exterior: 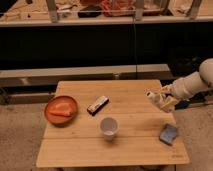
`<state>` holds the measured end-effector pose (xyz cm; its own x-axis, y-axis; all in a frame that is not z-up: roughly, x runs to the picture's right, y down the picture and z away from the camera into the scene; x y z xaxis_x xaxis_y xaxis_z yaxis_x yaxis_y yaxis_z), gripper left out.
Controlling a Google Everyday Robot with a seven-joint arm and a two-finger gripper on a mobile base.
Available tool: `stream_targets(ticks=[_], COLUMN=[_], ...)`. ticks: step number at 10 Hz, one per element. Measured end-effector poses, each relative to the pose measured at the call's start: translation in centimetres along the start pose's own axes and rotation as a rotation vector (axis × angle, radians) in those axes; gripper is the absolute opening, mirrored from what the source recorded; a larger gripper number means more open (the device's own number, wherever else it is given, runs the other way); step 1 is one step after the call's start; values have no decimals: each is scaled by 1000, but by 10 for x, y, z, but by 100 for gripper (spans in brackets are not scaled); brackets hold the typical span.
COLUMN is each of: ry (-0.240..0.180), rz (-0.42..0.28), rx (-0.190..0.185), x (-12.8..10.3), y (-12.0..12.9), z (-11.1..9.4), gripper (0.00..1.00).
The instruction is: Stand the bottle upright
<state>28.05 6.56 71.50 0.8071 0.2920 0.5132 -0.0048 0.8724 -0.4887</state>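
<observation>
The bottle (156, 98) is a small whitish bottle with a yellowish label. It is tilted, cap pointing left, and held well above the right edge of the wooden table (80, 150). My gripper (164, 99) comes in from the right and is shut on the bottle's body. The white arm reaches back to the right edge of the view. The bottle's far end is hidden by the gripper.
A white cup (108, 126) stands at the table's middle front. A blue sponge-like block (168, 133) lies at the front right, below the gripper. A dark snack bar (98, 105) lies mid-table. An orange plate (52, 116) holding an orange item sits at the left. A dark shelf unit stands behind.
</observation>
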Motion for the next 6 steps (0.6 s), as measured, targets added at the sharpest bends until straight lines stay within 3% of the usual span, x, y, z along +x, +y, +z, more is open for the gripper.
stream_targets(ticks=[2, 4, 6], ry=[-92, -197, -337], rz=[-3, 39, 82], rx=[-20, -74, -116], x=[-11, -23, -35], y=[1, 2, 6], z=[15, 30, 43], gripper=[0, 0, 0])
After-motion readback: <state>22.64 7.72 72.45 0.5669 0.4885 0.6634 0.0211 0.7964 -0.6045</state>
